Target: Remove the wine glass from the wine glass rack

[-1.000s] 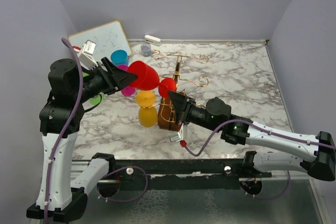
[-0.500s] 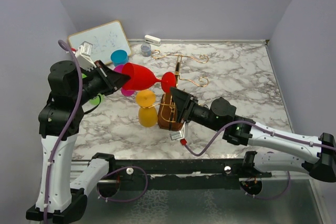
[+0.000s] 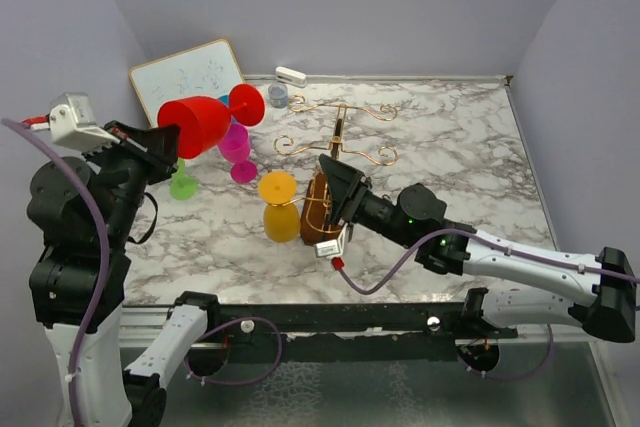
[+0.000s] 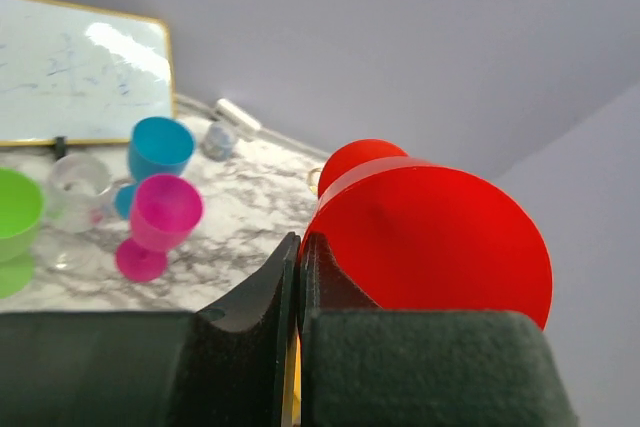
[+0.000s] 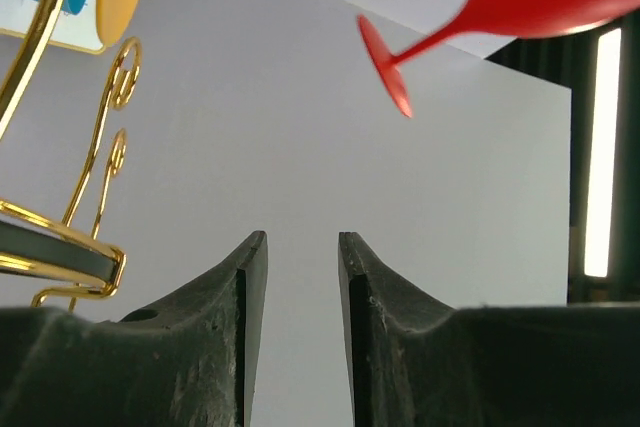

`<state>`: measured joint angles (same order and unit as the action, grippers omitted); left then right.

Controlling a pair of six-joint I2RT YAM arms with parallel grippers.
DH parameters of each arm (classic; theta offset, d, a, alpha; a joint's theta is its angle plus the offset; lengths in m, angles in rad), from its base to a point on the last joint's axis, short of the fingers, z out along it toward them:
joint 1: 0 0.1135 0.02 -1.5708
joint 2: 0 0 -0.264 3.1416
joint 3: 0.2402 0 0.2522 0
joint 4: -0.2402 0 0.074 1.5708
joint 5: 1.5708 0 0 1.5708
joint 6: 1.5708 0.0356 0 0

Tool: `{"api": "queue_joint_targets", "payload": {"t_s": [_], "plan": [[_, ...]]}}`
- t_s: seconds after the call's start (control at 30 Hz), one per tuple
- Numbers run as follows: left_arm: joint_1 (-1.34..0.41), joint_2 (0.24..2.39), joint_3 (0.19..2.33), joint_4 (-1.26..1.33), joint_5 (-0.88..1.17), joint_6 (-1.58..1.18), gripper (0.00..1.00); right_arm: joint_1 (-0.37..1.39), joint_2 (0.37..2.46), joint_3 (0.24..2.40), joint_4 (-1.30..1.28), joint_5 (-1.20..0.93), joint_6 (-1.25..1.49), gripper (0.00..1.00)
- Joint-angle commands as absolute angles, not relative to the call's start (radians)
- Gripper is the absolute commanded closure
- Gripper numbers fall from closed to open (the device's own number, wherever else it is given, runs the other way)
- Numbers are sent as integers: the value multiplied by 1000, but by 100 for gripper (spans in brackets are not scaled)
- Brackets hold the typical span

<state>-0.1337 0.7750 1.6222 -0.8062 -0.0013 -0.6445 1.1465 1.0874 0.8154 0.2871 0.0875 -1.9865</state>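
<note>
Left gripper: I am pinching my left gripper (image 3: 168, 144) nearly closed on the thin bowl wall, at the rim, of the red plastic wine glass (image 3: 200, 125). In the left wrist view the rim is running between my jaws.
Glass position: the glass is lying on its side in the air at the far left, with its round foot pointing mostly to the right. It is well apart from the gold wire wine glass rack (image 3: 340, 139).
Why sideways: I judge that a rim grip is letting the stem slide out of a curled hook instead of lifting straight up.
Right gripper: my right gripper (image 5: 300, 247) is sitting with its jaws a narrow way apart and nothing between them, just beside the rack's upper part. I judge it is placed there to steady the light stand.
Rack: it is standing upright on the white marble table (image 3: 460, 137), and a yellow wine glass (image 3: 280, 207) is hanging upside down on its near side.
Progress: the red glass is off the hooks, so the task looks essentially met.
</note>
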Motion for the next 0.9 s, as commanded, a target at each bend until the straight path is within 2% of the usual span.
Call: {"api": "queue_joint_targets", "payload": {"t_s": [0.0, 0.3, 0.5, 0.73, 0.87], "plan": [[-141, 875, 1596, -957, -157, -517, 100, 1154, 1167, 915, 479, 202, -1784, 63], [-141, 950, 1521, -1045, -391, -385, 100, 1154, 1381, 1325, 503, 463, -1314, 62], [-141, 981, 1406, -1050, -405, -347, 100, 1153, 1529, 1716, 116, 595, -845, 63], [-138, 1015, 1191, -955, -333, -360, 100, 1152, 1696, 2148, -439, 516, -380, 64], [-119, 1051, 1140, -897, -277, -357, 96, 1137, 1752, 2272, -622, 442, -246, 64]]}}
